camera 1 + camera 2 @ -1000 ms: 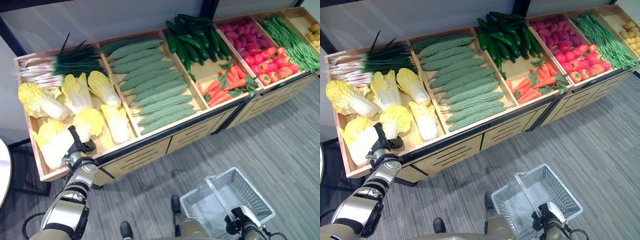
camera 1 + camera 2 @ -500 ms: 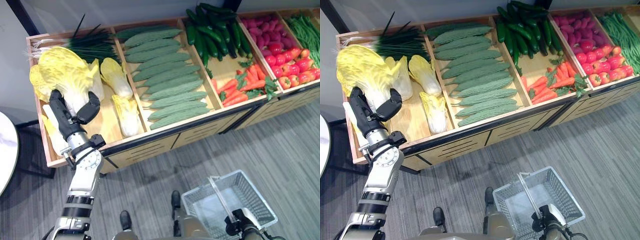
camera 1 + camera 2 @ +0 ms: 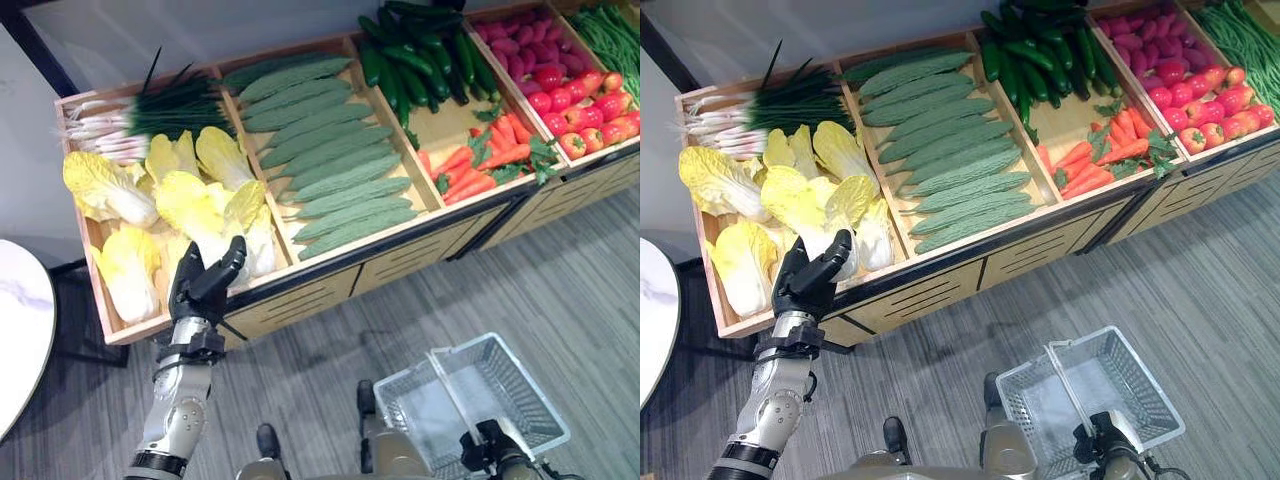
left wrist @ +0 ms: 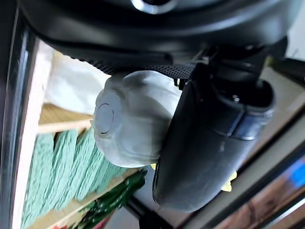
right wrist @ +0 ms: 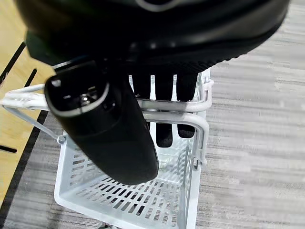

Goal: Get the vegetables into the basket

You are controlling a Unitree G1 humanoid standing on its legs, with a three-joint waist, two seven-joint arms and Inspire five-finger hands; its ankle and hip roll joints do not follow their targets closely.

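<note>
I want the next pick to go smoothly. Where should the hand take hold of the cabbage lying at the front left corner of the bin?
Probably around the thick white stem end of the front-left cabbage, coming from above and the aisle side with the left hand: it lies lengthwise, the leafy end is loose, and the bin wall blocks its left.

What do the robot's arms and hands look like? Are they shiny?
The left arm is shiny silver-grey metal, built from rounded segments with dark rings at the joints. The left hand is black, with thick, smooth fingers like a glove. The right hand is black too, with a chunky rounded thumb and a row of dark fingers.
</note>
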